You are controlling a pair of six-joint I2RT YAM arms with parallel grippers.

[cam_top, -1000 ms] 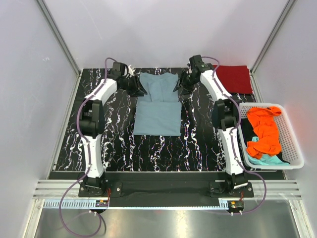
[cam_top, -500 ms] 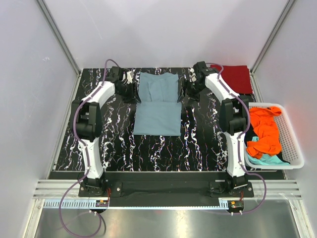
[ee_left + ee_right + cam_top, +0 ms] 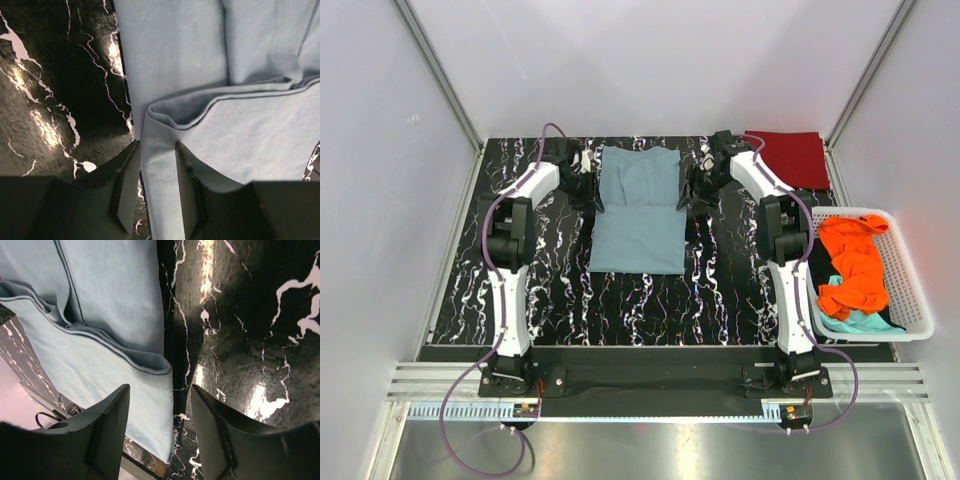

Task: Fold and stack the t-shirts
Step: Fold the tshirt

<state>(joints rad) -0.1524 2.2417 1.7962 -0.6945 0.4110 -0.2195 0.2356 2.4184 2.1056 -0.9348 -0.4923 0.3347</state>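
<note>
Basket (image 3: 850, 212) position: right edge of the worktop (image 3: 550, 290), beside my right arm. Contents: the orange t-shirt (image 3: 855, 262), heaped loosely over most of the interior, and the teal t-shirt (image 3: 858, 322), showing beneath it at the near end. The dark red t-shirt (image 3: 790, 158) lies folded at the far right corner of the worktop, outside the basket. The grey-blue t-shirt (image 3: 638, 215) lies flat at the centre of the worktop, with a folded edge crossing it between my two tools. My left tool (image 3: 157, 150) sits at the shirt's left edge, jaws a narrow gap apart; the cloth edge lies between them, not pinched. My right tool (image 3: 160, 390) sits at the shirt's right edge, jaws wider apart, straddling the corner of the folded layer. It grips nothing.
</note>
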